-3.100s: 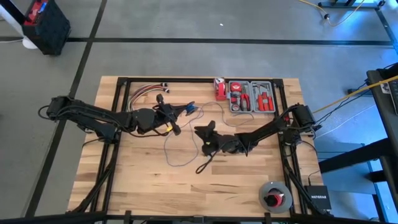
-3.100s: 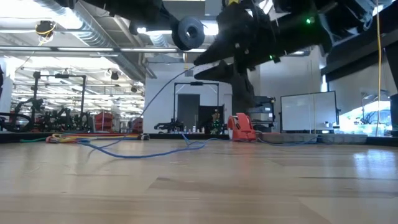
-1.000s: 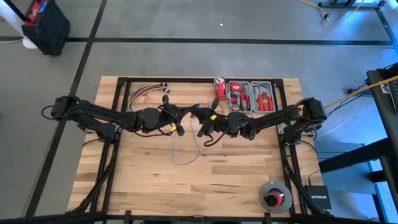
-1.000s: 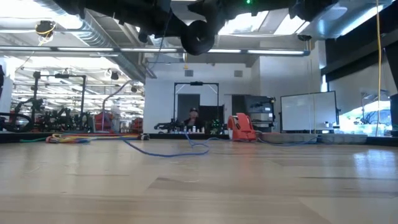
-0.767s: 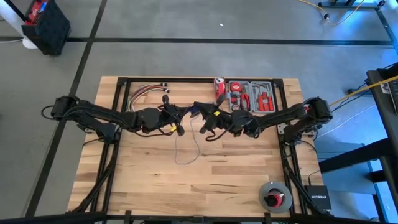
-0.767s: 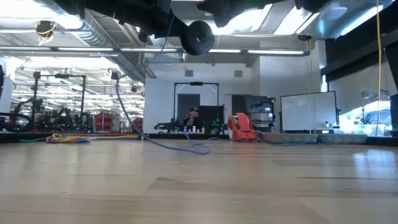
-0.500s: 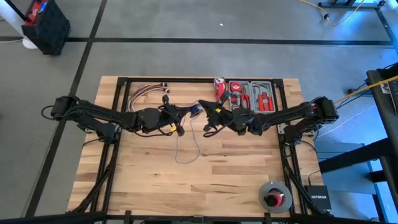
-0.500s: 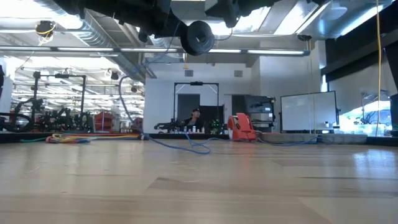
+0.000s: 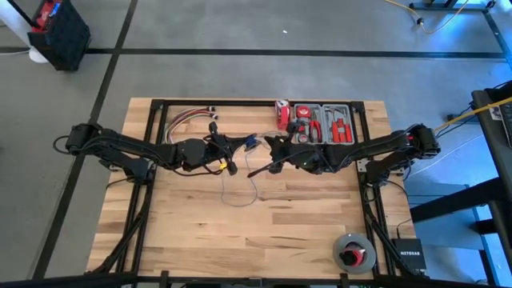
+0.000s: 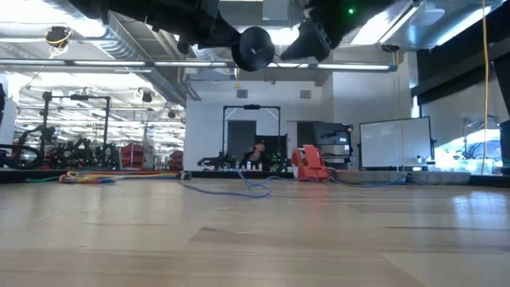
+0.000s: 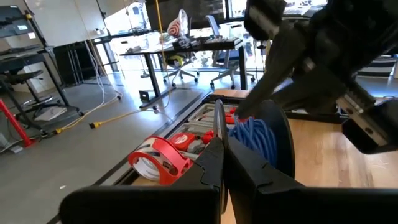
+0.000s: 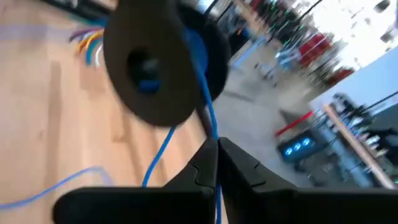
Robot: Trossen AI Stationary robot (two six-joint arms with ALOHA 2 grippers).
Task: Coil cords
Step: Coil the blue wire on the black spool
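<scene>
Both dark arms are reaching inward from opposite sides of the desk, their wrists nearly meeting over its far middle. The left gripper (image 9: pixel 240 144) is stretching level from the left, its jaws pressed tightly together in its wrist view (image 11: pixel 219 149). The right gripper (image 9: pixel 272 146) is extending from the right, raised well above the surface (image 10: pixel 315 36), its jaws lying close together, almost touching (image 12: pixel 216 163).
</scene>
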